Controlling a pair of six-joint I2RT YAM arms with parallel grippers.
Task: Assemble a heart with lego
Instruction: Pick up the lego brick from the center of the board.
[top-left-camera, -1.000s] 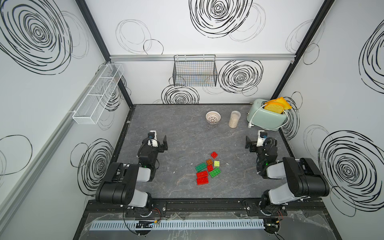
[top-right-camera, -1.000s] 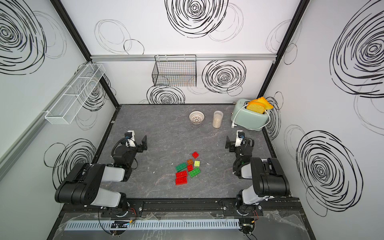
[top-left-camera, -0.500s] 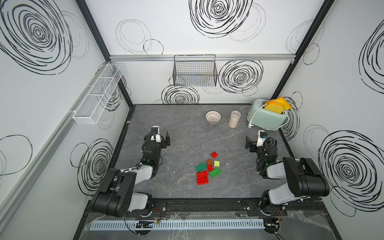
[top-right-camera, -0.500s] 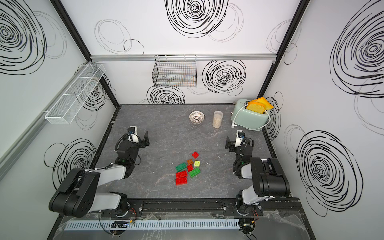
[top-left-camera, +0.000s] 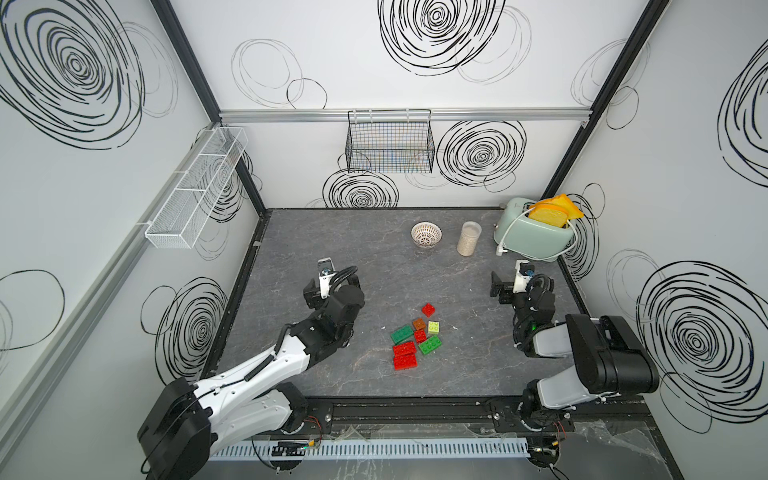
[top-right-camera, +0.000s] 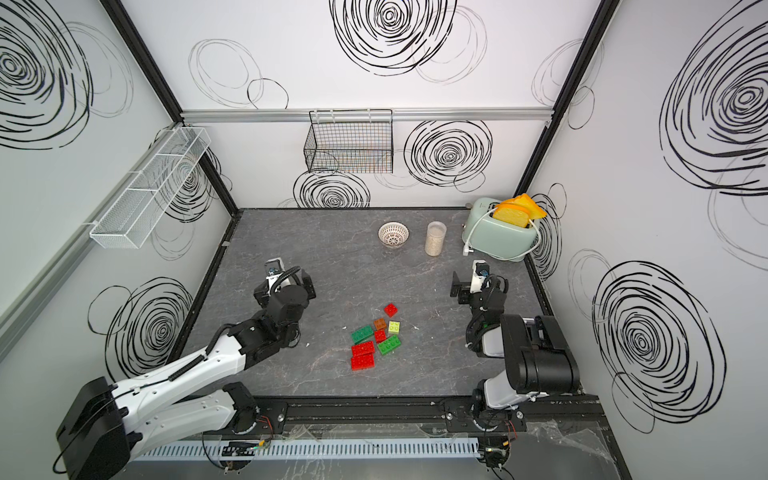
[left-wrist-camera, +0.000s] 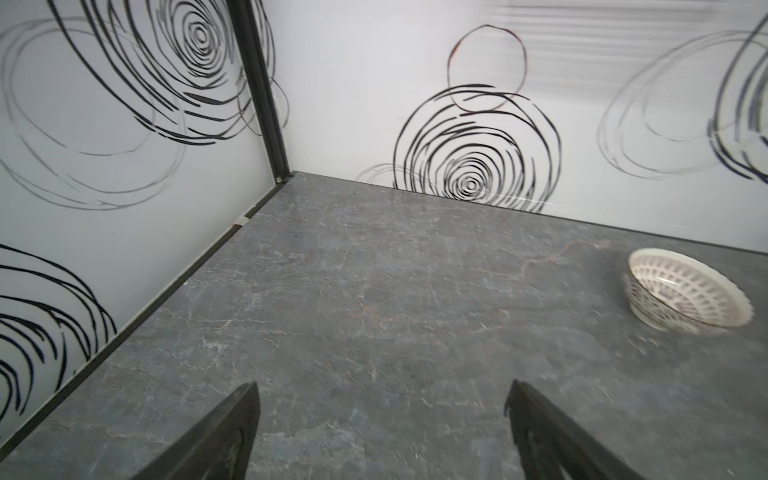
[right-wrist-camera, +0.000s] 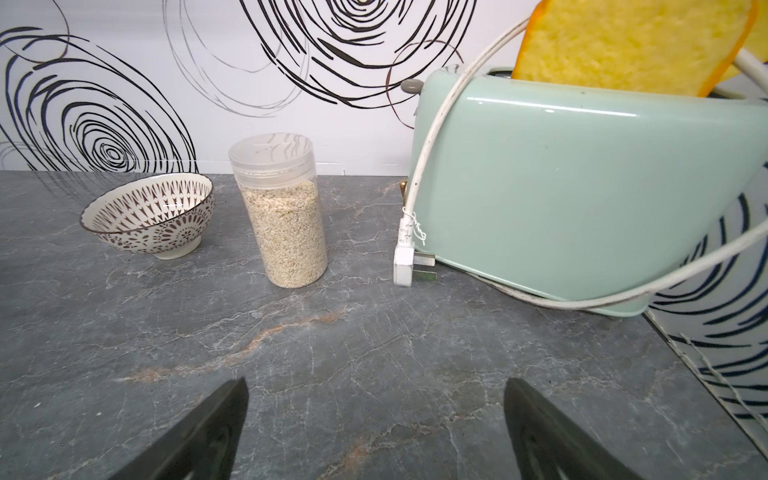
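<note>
The lego (top-left-camera: 415, 338) lies flat on the grey marbled table (top-left-camera: 374, 257), in a loose cluster slightly toward the front of centre, between the two arms. The pieces are separate, and no heart outline is formed. Two long red bricks (top-left-camera: 404, 355) sit side by side at the near edge. A long green brick (top-left-camera: 402, 333) and a second green one (top-left-camera: 430, 345) flank a small red square (top-left-camera: 420, 336). The orange-brown brick (top-left-camera: 419, 323) and the lime-yellow brick (top-left-camera: 434, 327) lie just behind these, and one red square (top-left-camera: 428, 309) stands a little apart at the far end.

The left gripper (left-wrist-camera: 382, 388) is to the left of the cluster, with jaws spread wide and nothing between them. The right gripper (right-wrist-camera: 376, 382) is well to the right, likewise released and empty.

Along the back stand a patterned bowl (top-left-camera: 426, 235), a jar of grain (top-left-camera: 468, 244) and a mint toaster (top-left-camera: 532, 237) holding bread slices (top-left-camera: 552, 212).
</note>
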